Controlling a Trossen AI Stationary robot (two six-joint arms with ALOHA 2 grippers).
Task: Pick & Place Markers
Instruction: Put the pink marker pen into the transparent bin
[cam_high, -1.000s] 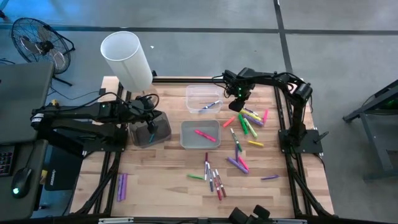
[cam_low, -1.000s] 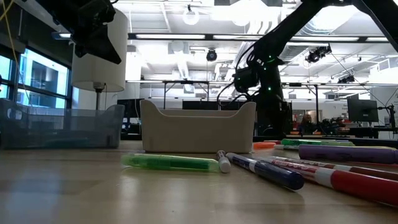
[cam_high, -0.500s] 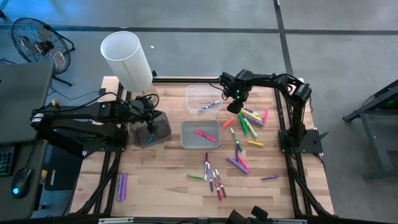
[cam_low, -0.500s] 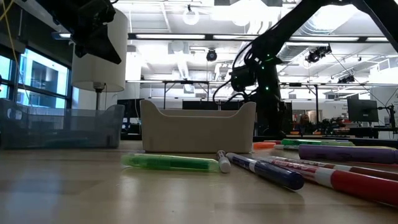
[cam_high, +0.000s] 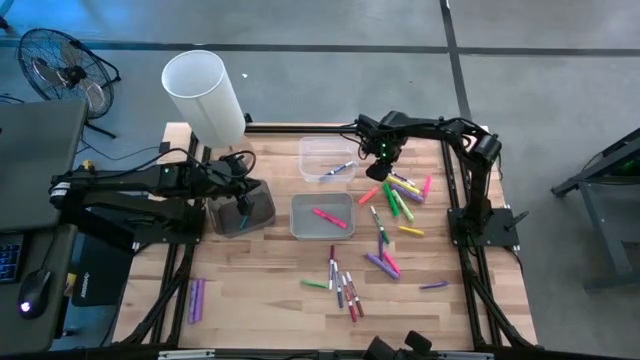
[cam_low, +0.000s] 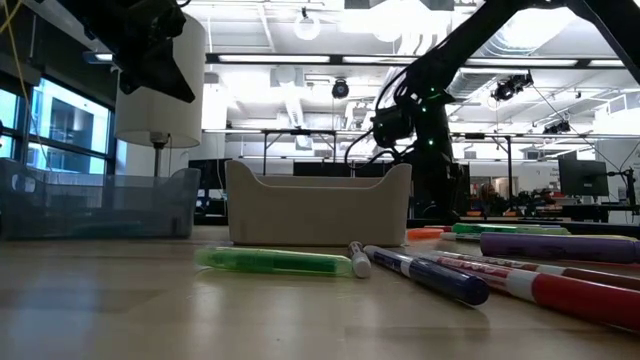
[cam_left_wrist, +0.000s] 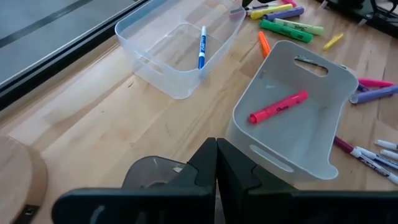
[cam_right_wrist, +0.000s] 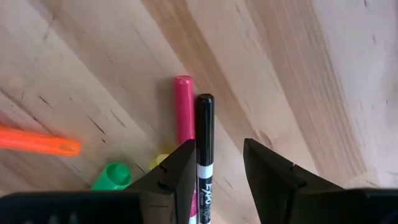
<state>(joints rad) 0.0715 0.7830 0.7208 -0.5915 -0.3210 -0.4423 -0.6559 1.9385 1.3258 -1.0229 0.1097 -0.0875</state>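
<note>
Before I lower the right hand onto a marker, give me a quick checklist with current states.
1. Right hand open: ok, fingers stand apart.
2. Target under it: ok, black marker lies by the inner edge of one finger, pink marker beside it.
3. Single pick: not ok, the two markers touch side by side.
4. Clear bin ready: ok, holds one blue marker.
5. White bin ready: ok, holds one pink highlighter.
6. Left hand out of the way: ok, shut, over its own side.
</note>
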